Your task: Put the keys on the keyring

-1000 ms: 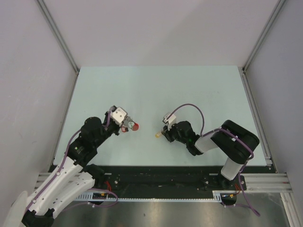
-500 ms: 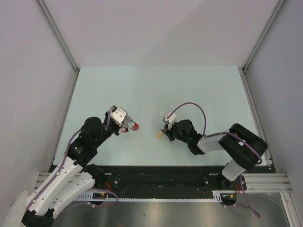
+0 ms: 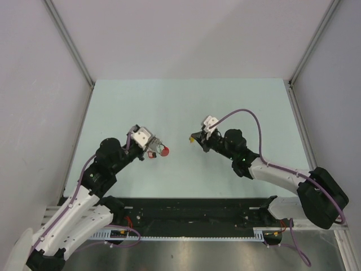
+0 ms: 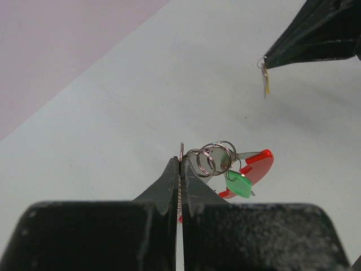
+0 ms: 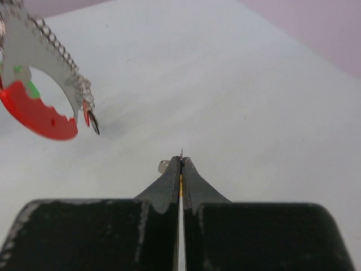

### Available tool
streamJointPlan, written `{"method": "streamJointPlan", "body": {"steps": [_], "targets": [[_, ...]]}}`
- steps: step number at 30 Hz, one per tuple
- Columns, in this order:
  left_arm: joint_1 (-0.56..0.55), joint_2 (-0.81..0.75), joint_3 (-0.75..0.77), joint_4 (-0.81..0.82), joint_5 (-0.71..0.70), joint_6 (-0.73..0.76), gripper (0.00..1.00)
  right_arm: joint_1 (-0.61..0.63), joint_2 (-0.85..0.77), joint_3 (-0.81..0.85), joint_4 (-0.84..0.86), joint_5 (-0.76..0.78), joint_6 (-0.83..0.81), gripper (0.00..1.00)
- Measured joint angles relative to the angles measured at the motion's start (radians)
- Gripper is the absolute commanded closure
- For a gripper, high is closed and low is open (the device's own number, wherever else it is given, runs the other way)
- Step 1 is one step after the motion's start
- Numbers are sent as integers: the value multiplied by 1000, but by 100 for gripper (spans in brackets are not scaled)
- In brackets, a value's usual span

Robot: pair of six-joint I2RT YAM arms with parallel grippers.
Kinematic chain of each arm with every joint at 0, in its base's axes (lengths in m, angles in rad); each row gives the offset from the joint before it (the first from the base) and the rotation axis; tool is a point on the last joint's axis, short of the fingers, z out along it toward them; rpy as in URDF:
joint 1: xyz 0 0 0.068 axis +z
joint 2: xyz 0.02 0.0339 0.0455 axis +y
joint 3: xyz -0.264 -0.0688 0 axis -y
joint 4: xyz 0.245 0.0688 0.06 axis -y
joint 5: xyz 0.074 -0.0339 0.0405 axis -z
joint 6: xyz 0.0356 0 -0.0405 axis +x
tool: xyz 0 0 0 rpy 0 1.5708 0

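My left gripper is shut on the edge of the keyring and holds it above the table. In the left wrist view the jaws pinch the pale grey tag. Metal rings, the green key and the red band hang beside them. My right gripper is shut on the yellow key, a little right of the keyring and apart from it. In the right wrist view only a yellow sliver shows between the shut jaws. The keyring is at upper left there, with a small red piece hanging from it.
The pale green table is walled by grey panels on the left, the back and the right. A black rail with the arm bases runs along the near edge. A purple cable loops above the right wrist.
My right arm has stretched out and carried the yellow key up off the table and farther away. My left gripper with the keyring has shifted slightly right.
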State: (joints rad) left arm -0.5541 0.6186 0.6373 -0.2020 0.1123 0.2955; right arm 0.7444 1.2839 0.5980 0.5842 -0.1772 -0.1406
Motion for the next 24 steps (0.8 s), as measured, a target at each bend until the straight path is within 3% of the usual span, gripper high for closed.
{"method": "streamJointPlan", "body": {"steps": [13,24], "targets": [[32,208,182,69,149,-8,100,-114,-45,133,-38,-157,20,100],[114,253,171,117,343,-10,100,-140,-87,151,-135,-229,32,100]]}}
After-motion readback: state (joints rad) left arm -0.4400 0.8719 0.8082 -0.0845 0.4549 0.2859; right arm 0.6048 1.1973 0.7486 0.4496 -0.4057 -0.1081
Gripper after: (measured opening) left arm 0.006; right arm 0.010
